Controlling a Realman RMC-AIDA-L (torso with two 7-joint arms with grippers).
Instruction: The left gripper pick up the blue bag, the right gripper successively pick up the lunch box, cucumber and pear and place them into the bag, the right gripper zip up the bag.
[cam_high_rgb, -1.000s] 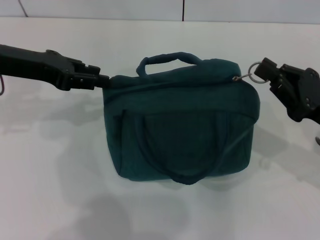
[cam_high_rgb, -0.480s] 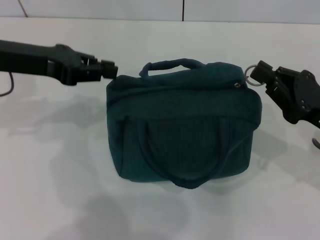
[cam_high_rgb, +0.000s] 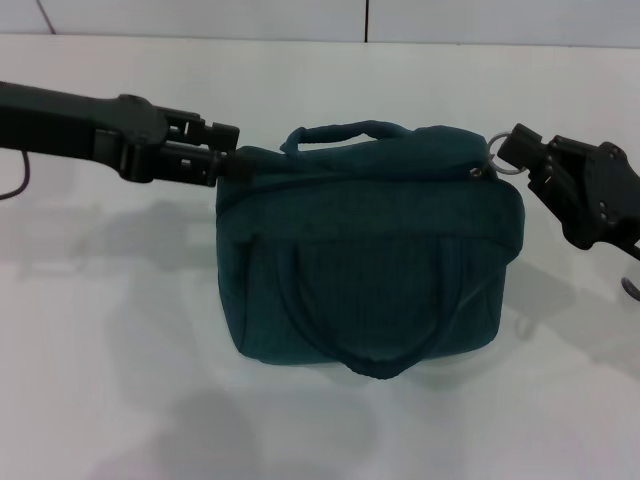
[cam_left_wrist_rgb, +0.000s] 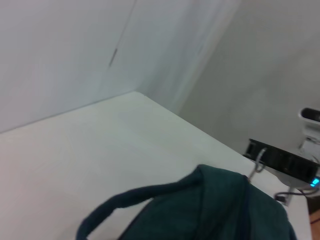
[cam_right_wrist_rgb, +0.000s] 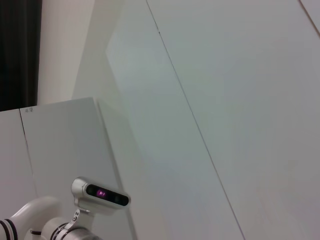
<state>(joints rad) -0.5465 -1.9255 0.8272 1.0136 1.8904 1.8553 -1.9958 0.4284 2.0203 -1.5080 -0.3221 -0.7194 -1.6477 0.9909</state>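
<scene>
1. Bag (cam_high_rgb: 368, 250) first: in the head view the blue bag is sitting upright in the middle of the white table (cam_high_rgb: 120, 380), bulging, its top seam looking closed from end to end, one carry handle (cam_high_rgb: 345, 133) arching over the top. No lunch box, cucumber or pear is showing anywhere on the table, so I judge they are already inside.

2. Same view: the left gripper (cam_high_rgb: 232, 165) is reaching in level at the bag's top corner on the robot's left, fingertips touching the fabric; whether it is pinching cloth or merely resting there I cannot tell.

3. Same view: the right gripper (cam_high_rgb: 517, 150) is meeting the metal pull ring (cam_high_rgb: 501, 153) at the opposite top corner, black tips right at the ring; clamped or let go, I cannot tell.

4. My read: the zipping step is finishing, the pull standing at the end of its run. The next move calls for the left gripper taking a new hold on the bag while the right stays at the ring, without tugging the bag over.

5. Left wrist view: the bag's top (cam_left_wrist_rgb: 220, 210) and handle loop (cam_left_wrist_rgb: 130, 202) are filling the near edge, with the ring (cam_left_wrist_rgb: 258, 166) glinting past the far corner against a black gripper (cam_left_wrist_rgb: 285, 160).

6. Right wrist view: only white wall panels and the left arm with its wrist camera (cam_right_wrist_rgb: 100, 192); no bag, no fingers.
</scene>
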